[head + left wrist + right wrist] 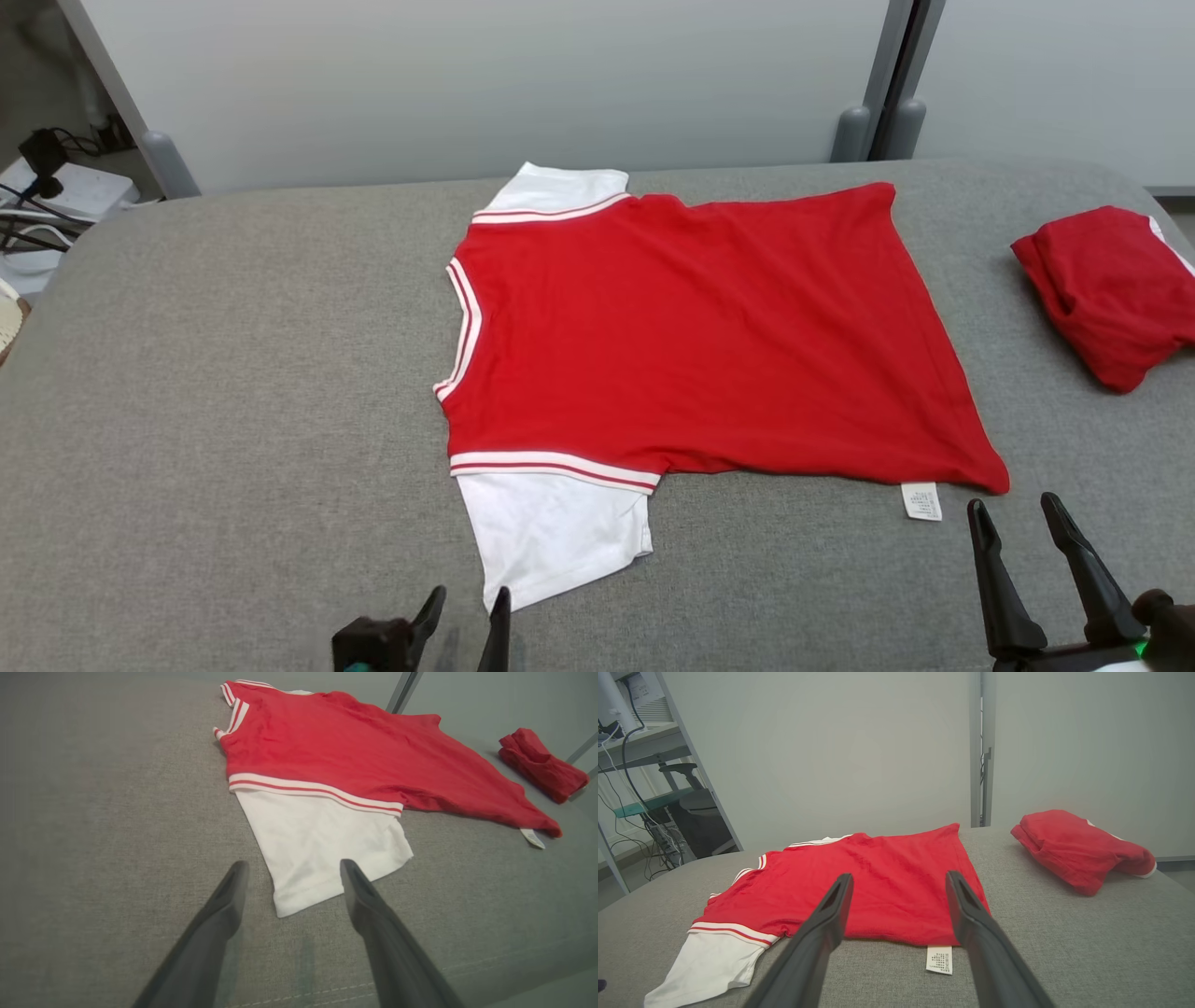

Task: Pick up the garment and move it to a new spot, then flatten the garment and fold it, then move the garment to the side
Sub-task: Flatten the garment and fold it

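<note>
On the grey surface [233, 420] the red garment [691, 327] lies spread flat, in the middle. To fold it well, I think the left gripper [471, 593] should pinch the near white sleeve [551, 532] and the right gripper [1013, 501] the hem corner [980, 467] beside the label [921, 501]. Both are wide open, empty. Count: two sleeves [555, 189], one label, one other folded red garment [1106, 289].

A folded red bundle [1106, 289] lies by my grey bench's [233, 373] far right edge; past its far left corner I see dark cables [26, 201] and a white box [84, 191].
</note>
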